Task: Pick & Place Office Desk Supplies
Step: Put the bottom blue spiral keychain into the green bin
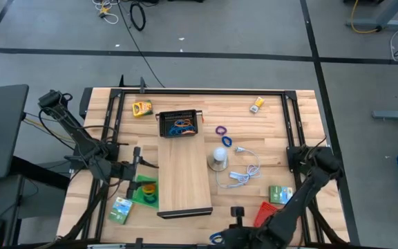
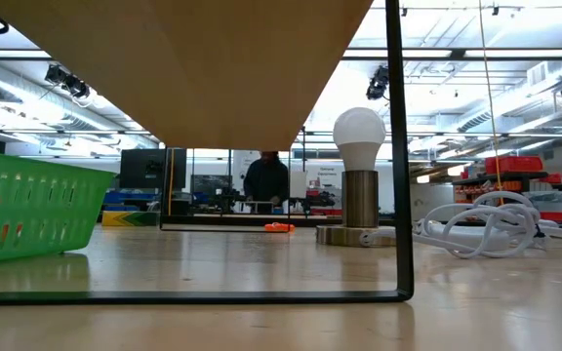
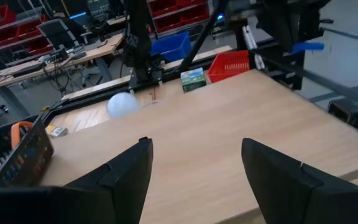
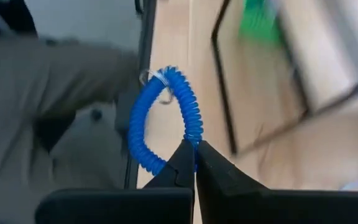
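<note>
My right gripper (image 1: 218,238) is at the table's near edge, raised, shut on a blue coiled loop (image 4: 160,118). A purple loop (image 1: 220,130) and another blue loop (image 1: 226,141) lie flat on the table right of the wooden board (image 1: 185,173). Yellow boxes (image 1: 141,108) (image 1: 257,104) lie at the far side. Green boxes (image 1: 121,209) (image 1: 280,194) lie near the front corners. The black mesh tray (image 1: 179,123) on the board's far end holds orange and blue items. My left gripper (image 1: 138,164) waits open at the board's left edge, touching nothing. My right gripper pinches one spot of the blue loop's coil (image 4: 192,138) between its two fingertips. The rest of the loop stands out beyond the fingers, lifted clear of the table, with a small clear ring (image 4: 156,79) at its far end.
A bulb lamp (image 1: 219,158) with a white cord (image 1: 244,173) stands right of the board. A green tray (image 1: 146,190) sits at the board's near left, a red tray (image 1: 268,211) at the near right. A black frame (image 1: 202,92) rims the table.
</note>
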Robot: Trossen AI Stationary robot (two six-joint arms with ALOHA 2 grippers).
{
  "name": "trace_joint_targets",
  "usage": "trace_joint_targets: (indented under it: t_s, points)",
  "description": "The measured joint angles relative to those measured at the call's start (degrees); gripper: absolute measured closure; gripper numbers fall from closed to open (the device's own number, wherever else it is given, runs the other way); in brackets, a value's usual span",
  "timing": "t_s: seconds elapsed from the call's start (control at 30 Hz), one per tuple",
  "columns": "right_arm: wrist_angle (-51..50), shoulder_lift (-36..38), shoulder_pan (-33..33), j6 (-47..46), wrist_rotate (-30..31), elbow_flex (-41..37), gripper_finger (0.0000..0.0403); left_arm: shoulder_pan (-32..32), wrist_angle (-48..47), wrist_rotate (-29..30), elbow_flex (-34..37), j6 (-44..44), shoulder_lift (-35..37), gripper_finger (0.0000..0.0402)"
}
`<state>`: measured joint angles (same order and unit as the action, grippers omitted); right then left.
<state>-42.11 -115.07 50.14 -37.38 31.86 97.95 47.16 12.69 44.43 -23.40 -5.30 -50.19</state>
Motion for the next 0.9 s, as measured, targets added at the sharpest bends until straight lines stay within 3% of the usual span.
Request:
trace_joint_targets:
  t_s: [0.2,0.53,0.73,0.9]
  points:
    - [7.1,2.9,-1.4,15.3,8.6,0.0,0.0403,-0.3,7.9,-3.5,0.0,-3.4,0.0,0.0147]
    - [18.0,3.4,-12.2,39.4,12.6,0.0,0.0403,-8.4,24.0,-22.2,0.0,-4.8,-2.8,0.0147]
    - [27.2,3.4,-18.2,53.9,20.0,0.0,0.0403,-12.8,28.5,-23.7,0.0,-3.7,-4.9,0.0148]
    - [28.2,3.4,-22.1,57.8,23.6,0.0,0.0403,-15.3,29.7,-25.0,0.0,-1.3,-5.2,0.0147]
